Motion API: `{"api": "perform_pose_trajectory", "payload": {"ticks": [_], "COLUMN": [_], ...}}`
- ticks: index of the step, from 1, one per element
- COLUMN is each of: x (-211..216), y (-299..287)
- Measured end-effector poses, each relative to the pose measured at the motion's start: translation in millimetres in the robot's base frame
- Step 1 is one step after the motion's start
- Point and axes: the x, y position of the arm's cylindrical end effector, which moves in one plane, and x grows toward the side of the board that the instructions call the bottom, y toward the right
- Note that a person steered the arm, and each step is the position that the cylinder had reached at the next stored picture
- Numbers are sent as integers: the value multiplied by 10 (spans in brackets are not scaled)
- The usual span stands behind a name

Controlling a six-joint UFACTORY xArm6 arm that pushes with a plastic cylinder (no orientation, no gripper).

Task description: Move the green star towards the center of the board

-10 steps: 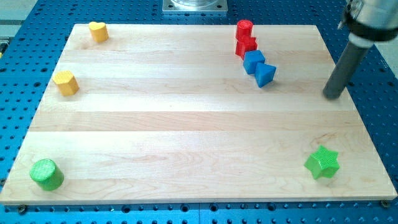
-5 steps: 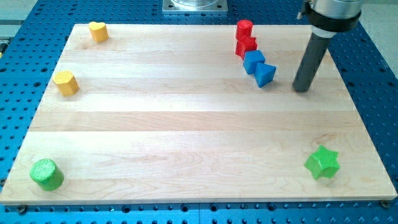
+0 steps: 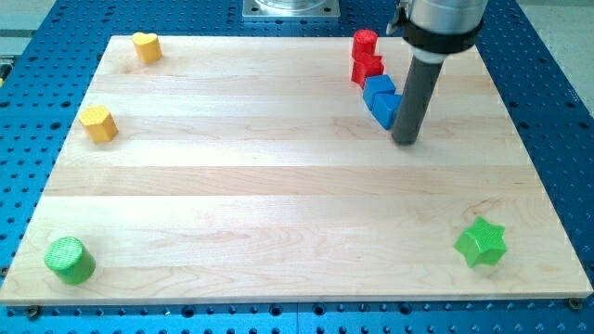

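The green star (image 3: 482,242) lies near the view's bottom right corner of the wooden board (image 3: 278,186). My tip (image 3: 405,140) rests on the board in the upper right part, well above and to the left of the star. The rod stands in front of the lower blue block (image 3: 384,110) and hides part of it; I cannot tell whether the tip touches it.
A second blue block (image 3: 376,89) and two red blocks (image 3: 366,57) form a chain near the view's top right. A yellow heart (image 3: 146,45) sits top left, another yellow block (image 3: 97,122) at the left edge, a green cylinder (image 3: 70,259) bottom left.
My tip has moved leftward from the board's right edge to just beside the lower blue block. That block has shifted slightly left; no other block has visibly moved.
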Motion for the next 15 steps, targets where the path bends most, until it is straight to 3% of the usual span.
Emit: {"api": "perform_pose_trajectory", "payload": {"ticks": [1,11,12,13,14,15], "x": [289,278,595,1372,1788,1681], "y": [-189,438,937,1350,1138,801]}}
